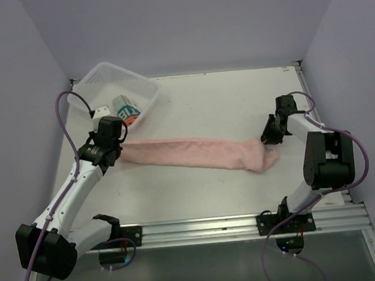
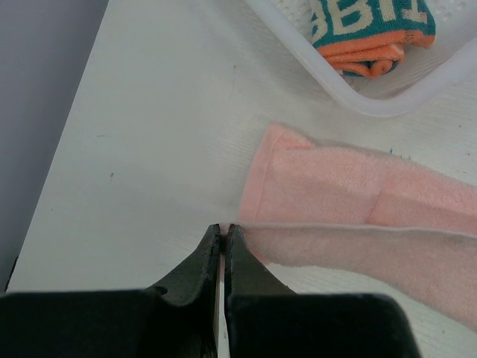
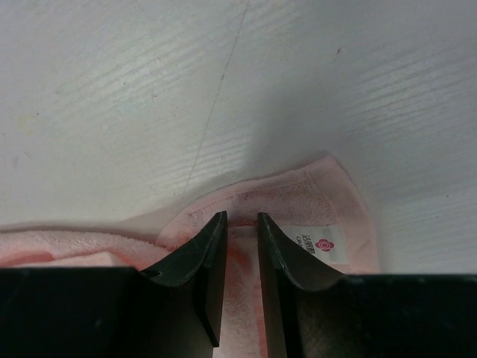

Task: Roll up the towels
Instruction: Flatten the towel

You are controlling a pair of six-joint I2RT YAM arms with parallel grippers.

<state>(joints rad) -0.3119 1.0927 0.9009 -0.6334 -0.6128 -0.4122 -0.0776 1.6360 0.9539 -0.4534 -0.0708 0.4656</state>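
Note:
The pale pink towel point(image 1: 195, 154) lies folded into a long strip across the table, from left to right. My left gripper point(image 1: 118, 153) is shut on its left end; in the left wrist view the jaws point(image 2: 223, 227) pinch a thin edge of the pink towel point(image 2: 358, 201). My right gripper point(image 1: 268, 144) is at the strip's right end; its jaws point(image 3: 241, 218) stand a narrow gap apart with a fold of pink towel point(image 3: 298, 198) between them, next to a white label. The white/teal printed towel point(image 1: 127, 111) lies folded in the basket and also shows in the left wrist view point(image 2: 373, 30).
The white mesh plastic basket point(image 1: 103, 72) stands at the back left, just beyond the towel's left end; its rim shows in the left wrist view point(image 2: 373, 101). Walls close in the table on the left, back and right. A metal rail runs along the near edge.

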